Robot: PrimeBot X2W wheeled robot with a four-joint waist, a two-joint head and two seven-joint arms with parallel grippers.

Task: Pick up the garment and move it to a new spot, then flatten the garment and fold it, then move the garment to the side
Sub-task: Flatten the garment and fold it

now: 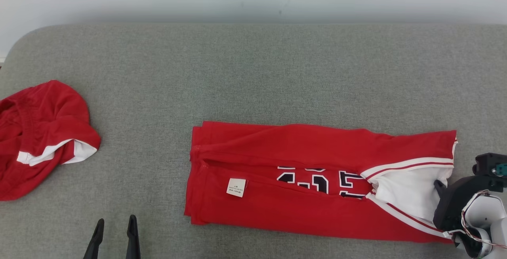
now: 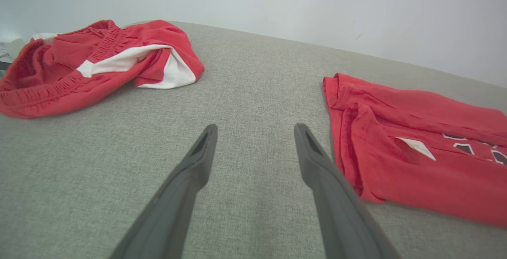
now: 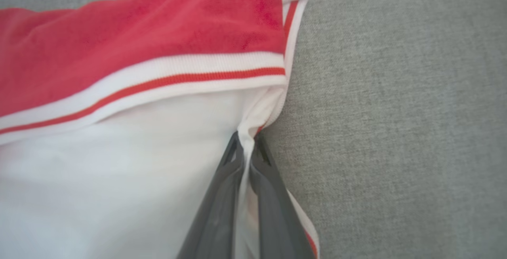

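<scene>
The garment (image 1: 301, 179) is a red jersey with white trim and dark numbers, folded into a long strip across the grey surface. Its left end also lies at the right of the left wrist view, garment (image 2: 416, 152). My right gripper (image 1: 439, 185) is at the garment's right end, shut on the white edge. In the right wrist view the fingers (image 3: 222, 195) pinch a fold of white cloth (image 3: 158, 164) where it meets the striped band. My left gripper (image 1: 115, 225) stands open near the front edge, left of the garment, holding nothing; in its own view, left gripper (image 2: 255, 132), bare surface lies between the fingers.
A second red garment with white panels (image 1: 39, 136) lies crumpled at the far left, also seen as the crumpled garment (image 2: 91, 61). The grey padded surface (image 1: 253, 73) ends at a pale wall behind.
</scene>
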